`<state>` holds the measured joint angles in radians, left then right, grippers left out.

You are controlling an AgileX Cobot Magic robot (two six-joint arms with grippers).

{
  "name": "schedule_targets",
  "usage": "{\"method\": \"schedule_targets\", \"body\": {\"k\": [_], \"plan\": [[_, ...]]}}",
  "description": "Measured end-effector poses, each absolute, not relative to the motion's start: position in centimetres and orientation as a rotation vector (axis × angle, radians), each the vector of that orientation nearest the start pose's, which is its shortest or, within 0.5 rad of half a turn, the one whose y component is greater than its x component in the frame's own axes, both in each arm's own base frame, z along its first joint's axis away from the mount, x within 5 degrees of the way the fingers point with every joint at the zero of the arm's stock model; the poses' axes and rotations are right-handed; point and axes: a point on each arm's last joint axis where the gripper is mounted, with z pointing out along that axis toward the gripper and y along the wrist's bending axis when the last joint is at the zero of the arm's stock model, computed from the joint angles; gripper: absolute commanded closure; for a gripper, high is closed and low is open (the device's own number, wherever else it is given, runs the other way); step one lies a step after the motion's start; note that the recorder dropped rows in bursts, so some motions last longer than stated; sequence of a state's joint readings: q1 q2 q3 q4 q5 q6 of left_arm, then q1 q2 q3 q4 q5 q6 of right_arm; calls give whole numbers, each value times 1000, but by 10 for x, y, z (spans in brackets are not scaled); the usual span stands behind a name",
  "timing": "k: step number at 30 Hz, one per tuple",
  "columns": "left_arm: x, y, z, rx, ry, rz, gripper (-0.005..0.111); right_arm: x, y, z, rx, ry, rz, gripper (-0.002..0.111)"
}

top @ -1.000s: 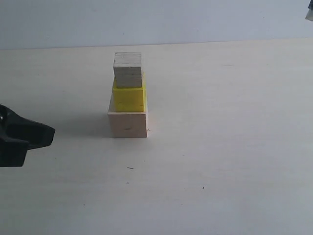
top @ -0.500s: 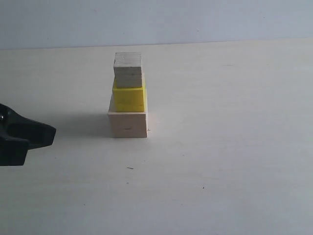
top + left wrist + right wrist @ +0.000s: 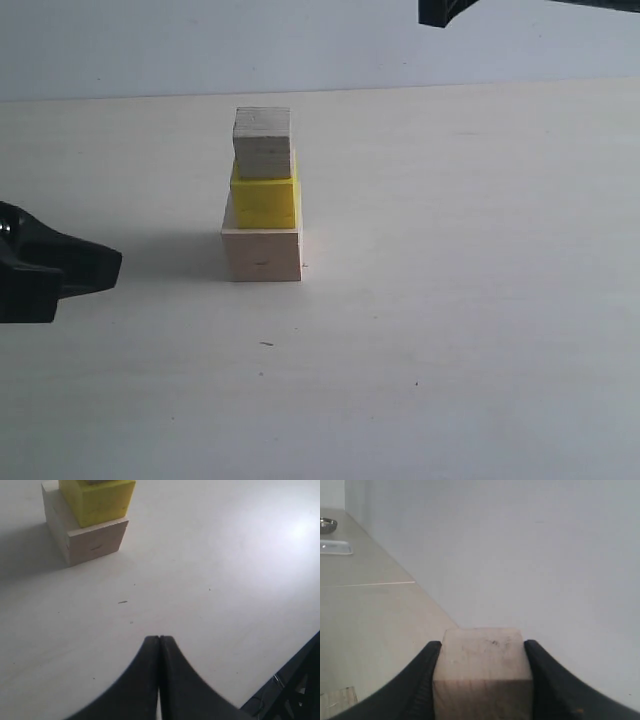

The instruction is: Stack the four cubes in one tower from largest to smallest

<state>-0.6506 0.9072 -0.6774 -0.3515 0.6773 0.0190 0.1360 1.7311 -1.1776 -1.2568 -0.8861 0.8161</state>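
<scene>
Three cubes stand stacked mid-table: the large pale wood cube (image 3: 261,254) at the bottom, the yellow cube (image 3: 264,203) on it, and the medium wood cube (image 3: 262,142) on top. The left wrist view shows the large cube (image 3: 87,535) and the yellow cube (image 3: 97,500) ahead of the fingers. My left gripper (image 3: 100,268) (image 3: 159,639) is shut and empty, low at the left, apart from the stack. My right gripper (image 3: 482,643) is shut on the small wood cube (image 3: 482,670). Only a dark tip of the right gripper (image 3: 440,12) shows at the top edge, high to the stack's right.
A metal bowl (image 3: 327,525) and a white tray (image 3: 335,546) lie far off on the table in the right wrist view. The table's edge and a dark frame (image 3: 300,680) show in the left wrist view.
A dark part of the right arm has come into the top of the exterior view. The left gripper has crept slightly to the right. The stack has not moved.
</scene>
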Motion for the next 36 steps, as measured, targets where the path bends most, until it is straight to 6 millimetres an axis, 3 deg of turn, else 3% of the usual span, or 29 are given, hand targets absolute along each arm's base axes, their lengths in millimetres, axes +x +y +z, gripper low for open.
{"method": "schedule_targets", "body": {"k": [4, 7, 10, 14, 17, 25, 36], "plan": [[123, -119, 292, 576, 2388, -701, 106, 379, 137, 289, -1015, 1393, 684, 108], [121, -119, 291, 579, 2403, -706, 106, 385, 151, 284, -1162, 1318, 891, 108], [121, -119, 291, 579, 2405, -708, 106, 397, 155, 279, -1202, 1317, 965, 108], [121, -119, 291, 580, 2406, -707, 106, 405, 157, 257, -1206, 1383, 1009, 108], [121, -119, 291, 580, 2406, -707, 106, 405, 159, 255, -1206, 1393, 1020, 108], [121, -119, 291, 580, 2406, -707, 106, 387, 195, 254, -1294, 1350, 1092, 108], [121, -119, 291, 580, 2406, -707, 106, 388, 194, 252, -1301, 1357, 1088, 108]]}}
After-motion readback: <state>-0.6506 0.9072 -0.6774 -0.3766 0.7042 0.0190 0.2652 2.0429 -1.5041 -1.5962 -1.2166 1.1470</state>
